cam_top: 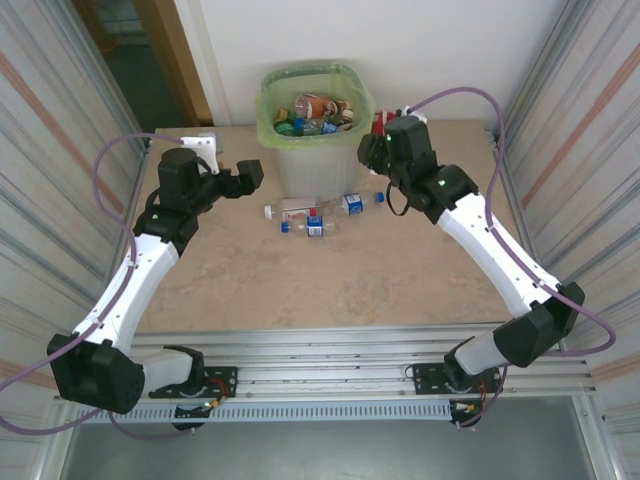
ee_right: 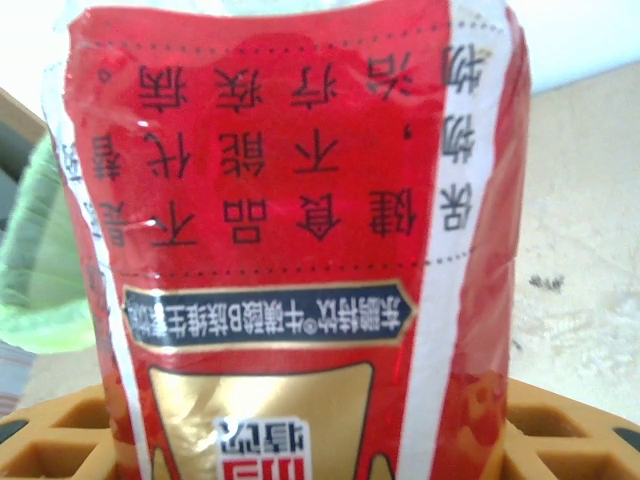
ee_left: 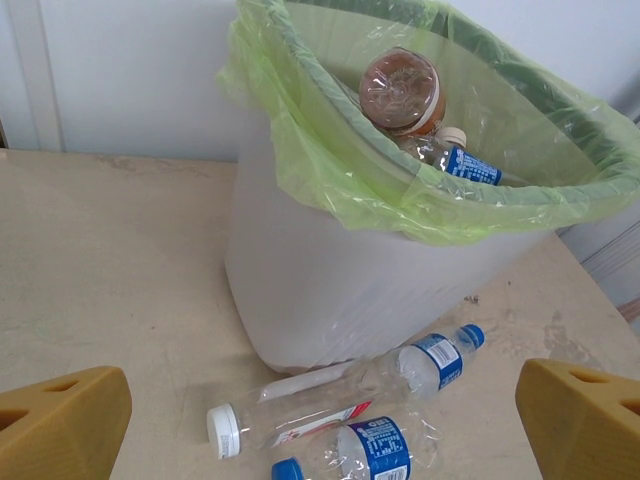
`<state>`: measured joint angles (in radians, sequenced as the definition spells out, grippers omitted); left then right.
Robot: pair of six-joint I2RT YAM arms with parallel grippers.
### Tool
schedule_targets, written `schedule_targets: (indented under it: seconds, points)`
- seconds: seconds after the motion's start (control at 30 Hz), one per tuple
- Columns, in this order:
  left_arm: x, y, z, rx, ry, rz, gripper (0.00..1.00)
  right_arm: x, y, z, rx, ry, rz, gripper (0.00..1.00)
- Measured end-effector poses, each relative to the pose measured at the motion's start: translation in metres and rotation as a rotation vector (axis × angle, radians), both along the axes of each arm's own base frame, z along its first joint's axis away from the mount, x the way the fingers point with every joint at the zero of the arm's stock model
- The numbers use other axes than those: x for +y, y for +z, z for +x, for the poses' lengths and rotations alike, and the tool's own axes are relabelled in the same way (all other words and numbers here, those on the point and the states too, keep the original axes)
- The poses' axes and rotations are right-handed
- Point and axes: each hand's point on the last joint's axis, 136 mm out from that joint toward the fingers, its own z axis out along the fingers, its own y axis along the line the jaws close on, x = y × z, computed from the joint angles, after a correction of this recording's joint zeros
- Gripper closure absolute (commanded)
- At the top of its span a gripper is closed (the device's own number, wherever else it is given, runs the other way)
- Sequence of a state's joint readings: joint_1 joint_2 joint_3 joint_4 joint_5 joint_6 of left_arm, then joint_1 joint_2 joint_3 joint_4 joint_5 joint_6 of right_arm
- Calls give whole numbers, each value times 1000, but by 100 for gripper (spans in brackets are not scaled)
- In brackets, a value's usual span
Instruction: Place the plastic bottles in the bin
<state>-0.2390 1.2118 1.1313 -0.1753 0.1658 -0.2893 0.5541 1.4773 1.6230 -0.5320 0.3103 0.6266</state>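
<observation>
The table carries the bin at its far middle, lined with a green bag folded over the rim. The bin is already well loaded. A brown bottle lies on top of the pile, with a clear blue-label bottle just in front of it. From above, green ones show at the left side. The load sits close to the rim.

The right gripper is up at the bin's right side, just beside the rim, clamped on a red bottle. The wrist view has that bottle standing between the two fingers. The bag's edge is off to one side of it and bare table to the other. So the carry looks nearly done, but the bottle seems to hang beside the opening, not over it. The next move, as I judge it, is a short shift left until the bottle clears the rim, then letting go. Released too early, it could catch the rim and drop back onto the table.

The left gripper hangs left of the bin with its jaws spread wide and nothing in them.

Three bottles lie on the table just near of the bin. One is white-capped, one is blue-capped and touches the bin's foot, and a third is nearest. These appear to be the remaining picks.
</observation>
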Motion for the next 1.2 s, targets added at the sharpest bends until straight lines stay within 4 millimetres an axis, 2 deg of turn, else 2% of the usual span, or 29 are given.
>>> schedule_targets:
  seconds: [0.47, 0.6, 0.73, 1.0, 1.2]
  points:
    - [-1, -8, -4, 36, -10, 5, 1, 30, 57, 55, -67, 120, -22, 58]
    - [0, -6, -6, 33, -9, 5, 1, 38, 65, 74, -83, 146, -48, 58]
    - [0, -6, -8, 37, -9, 6, 1, 47, 58, 96, -89, 178, -90, 57]
    - [1, -6, -10, 39, -9, 7, 1, 60, 13, 125, -54, 226, -201, 53]
    - [1, -7, -10, 40, -9, 7, 1, 63, -4, 144, -65, 232, -231, 51]
